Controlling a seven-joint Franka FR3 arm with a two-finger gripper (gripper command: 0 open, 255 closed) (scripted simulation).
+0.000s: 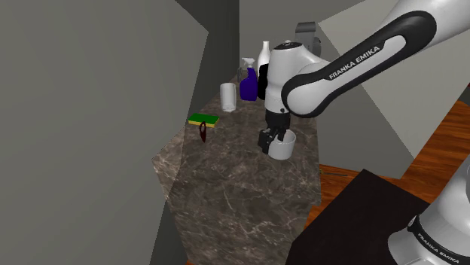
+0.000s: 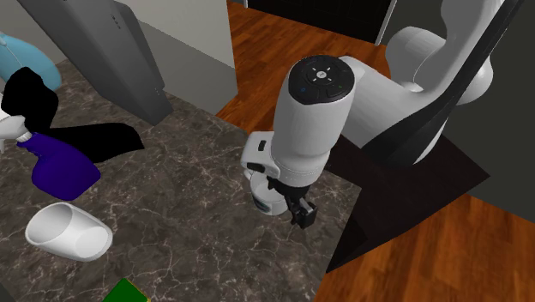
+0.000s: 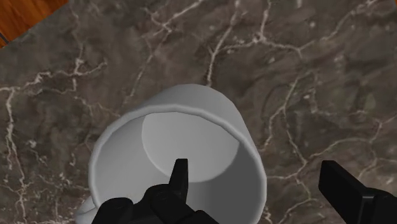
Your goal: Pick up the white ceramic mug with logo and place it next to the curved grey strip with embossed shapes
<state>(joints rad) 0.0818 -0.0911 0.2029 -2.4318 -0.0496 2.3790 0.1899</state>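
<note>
1. Looking along the wrist view, I see the hand (image 3: 254, 173) open. One finger (image 3: 180, 181) hangs inside the white mug (image 3: 172, 146) and the other stands outside, apart from the wall, so the rim lies between them, unclasped.
2. The mug stands upright, mouth up, on the dark marble surface (image 3: 305, 57).
3. From the shoulder view I have the hand pointing straight down over the mug, which sits near the surface's edge closest to the stand (image 1: 376, 226).
4. Farther back in that view I make out a green sponge (image 1: 203, 120) with a small brown object (image 1: 202, 133) just beside it. Behind those are a white tumbler (image 1: 228, 97), a purple spray bottle (image 1: 248, 83) and a white bottle (image 1: 265, 54).
5. In the second exterior view the mug peeks out from under the wrist, with a bit of teal marking on its side. It is well apart from the spray bottle, and a grey slab (image 2: 120, 60) stands on the surface beyond that bottle.
</note>
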